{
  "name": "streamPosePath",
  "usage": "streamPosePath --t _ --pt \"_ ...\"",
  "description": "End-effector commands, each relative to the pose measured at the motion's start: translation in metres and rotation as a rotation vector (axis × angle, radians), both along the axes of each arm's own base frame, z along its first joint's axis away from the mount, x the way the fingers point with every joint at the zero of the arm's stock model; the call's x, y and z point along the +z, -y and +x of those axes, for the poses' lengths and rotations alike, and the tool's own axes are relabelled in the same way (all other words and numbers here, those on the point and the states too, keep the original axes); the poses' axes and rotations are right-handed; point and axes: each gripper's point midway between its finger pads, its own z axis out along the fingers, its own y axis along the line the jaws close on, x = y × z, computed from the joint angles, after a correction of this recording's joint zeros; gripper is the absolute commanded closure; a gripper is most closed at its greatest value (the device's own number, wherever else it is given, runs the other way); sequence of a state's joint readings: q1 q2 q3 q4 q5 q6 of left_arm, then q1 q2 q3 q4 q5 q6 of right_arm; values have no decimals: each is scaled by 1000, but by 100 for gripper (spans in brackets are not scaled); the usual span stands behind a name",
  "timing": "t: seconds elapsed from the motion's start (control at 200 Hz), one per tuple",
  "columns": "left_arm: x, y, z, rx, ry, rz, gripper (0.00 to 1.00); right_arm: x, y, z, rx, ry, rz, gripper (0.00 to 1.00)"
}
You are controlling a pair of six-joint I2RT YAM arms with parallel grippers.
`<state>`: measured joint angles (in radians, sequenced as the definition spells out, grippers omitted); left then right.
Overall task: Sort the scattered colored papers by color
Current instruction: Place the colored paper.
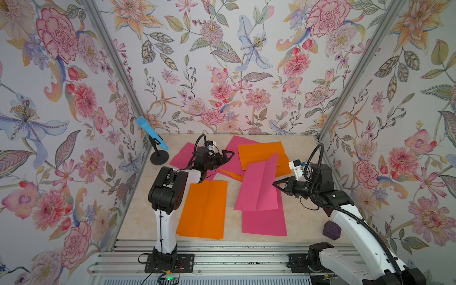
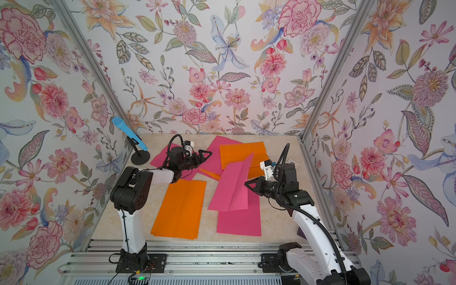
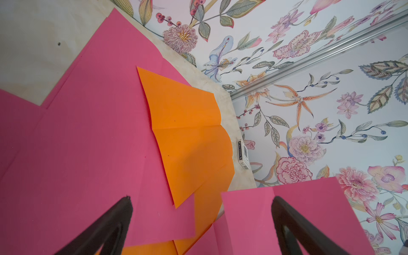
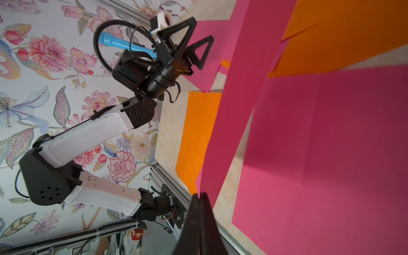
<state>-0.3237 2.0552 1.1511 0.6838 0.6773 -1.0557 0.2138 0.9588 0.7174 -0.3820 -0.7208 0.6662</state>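
Closest to the lens, a bright orange creased paper sheet (image 1: 202, 209) lies flat on the pale marbled bench (image 1: 138, 212), beside the left arm. Just to its right, a flat hot pink paper sheet (image 1: 265, 223) lies partly under a second, lifted hot pink sheet (image 1: 256, 187), which tilts up along its fold. The right pincer (image 1: 274, 183) is clamped on that sheet's right edge, jaws pressed together. Farther back, the left pincer (image 1: 228, 155) hovers with jaws wide apart over a mixed heap of pink and orange sheets (image 1: 261, 153).
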Motion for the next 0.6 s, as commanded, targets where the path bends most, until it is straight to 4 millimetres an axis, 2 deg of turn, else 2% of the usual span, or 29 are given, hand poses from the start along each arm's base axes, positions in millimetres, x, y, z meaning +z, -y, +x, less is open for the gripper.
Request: streamPosePath --t 0.0,0.07,0.135,0.435,0.59 --pt "20 10 -7 -24 49 -12 0 -63 18 -12 -83 -149 -101 100" --pt "22 13 -10 -30 51 -8 0 -88 32 -14 -132 -177 -167 100" --pt "23 15 -13 -35 55 1 0 -97 38 -14 -156 -182 -169 100" --pt "27 21 -27 -61 61 29 0 -108 48 -12 -121 -234 -146 100" --pt "30 25 -32 -72 65 36 0 -115 42 -17 -76 -287 -129 100"
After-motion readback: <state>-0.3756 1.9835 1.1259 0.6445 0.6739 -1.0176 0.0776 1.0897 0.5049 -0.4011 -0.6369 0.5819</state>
